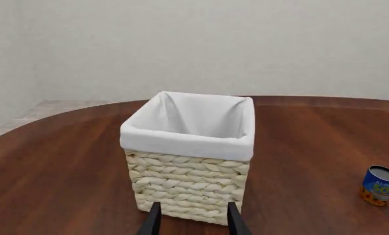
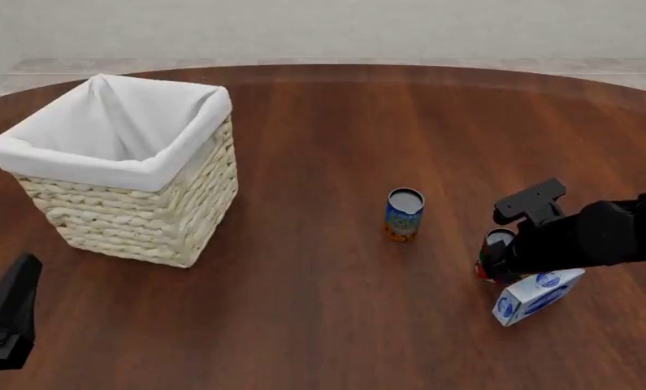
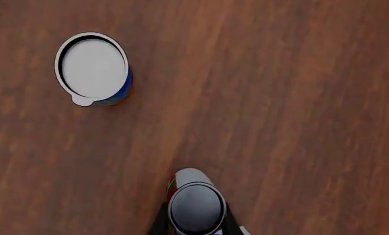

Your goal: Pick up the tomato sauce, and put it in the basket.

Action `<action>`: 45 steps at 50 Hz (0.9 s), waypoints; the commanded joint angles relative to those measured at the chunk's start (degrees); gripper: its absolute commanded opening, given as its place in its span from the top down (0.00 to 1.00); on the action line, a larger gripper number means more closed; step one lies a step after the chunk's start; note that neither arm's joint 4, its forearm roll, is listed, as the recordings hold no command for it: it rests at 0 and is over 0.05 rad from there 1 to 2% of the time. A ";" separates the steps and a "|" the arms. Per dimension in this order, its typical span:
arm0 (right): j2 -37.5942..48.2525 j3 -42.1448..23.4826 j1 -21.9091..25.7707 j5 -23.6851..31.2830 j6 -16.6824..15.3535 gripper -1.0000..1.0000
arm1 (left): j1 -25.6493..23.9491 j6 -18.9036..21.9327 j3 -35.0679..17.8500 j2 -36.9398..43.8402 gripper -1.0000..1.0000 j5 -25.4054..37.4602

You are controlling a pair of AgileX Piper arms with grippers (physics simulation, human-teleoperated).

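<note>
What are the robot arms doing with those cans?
The right gripper is down over the tomato sauce, a finger on each side of the can, which looks to be standing on the table. Whether it is squeezing the can is hard to tell. A white-and-blue box lies close beside it, and a blue-and-orange can stands nearby. The left gripper is open, holds nothing, and points at the basket, which has nothing in it.

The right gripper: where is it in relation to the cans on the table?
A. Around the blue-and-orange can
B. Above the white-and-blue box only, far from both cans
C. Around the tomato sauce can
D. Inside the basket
C. In the right wrist view the right gripper has a finger on each side of the tomato sauce, while the blue-and-orange can stands apart.
</note>
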 commanded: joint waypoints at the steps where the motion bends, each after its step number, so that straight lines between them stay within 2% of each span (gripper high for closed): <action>1: 0.02 0.89 -0.43 -0.63 -0.33 1.00 | 0.00 0.00 0.00 0.00 0.00 0.00; 12: -1.98 -1.22 -0.50 2.12 -0.76 1.00 | 0.00 0.00 0.00 0.00 0.00 0.00; 31: -10.34 -6.40 -1.89 10.66 -4.02 1.00 | 0.00 0.00 0.00 0.00 0.00 0.00; 38: -11.97 -10.01 -0.87 13.97 -4.98 1.00 | 0.00 0.00 0.00 0.00 0.00 0.00; 45: -11.61 -15.25 2.56 17.07 -5.48 1.00 | 0.00 0.00 0.00 0.00 0.00 0.00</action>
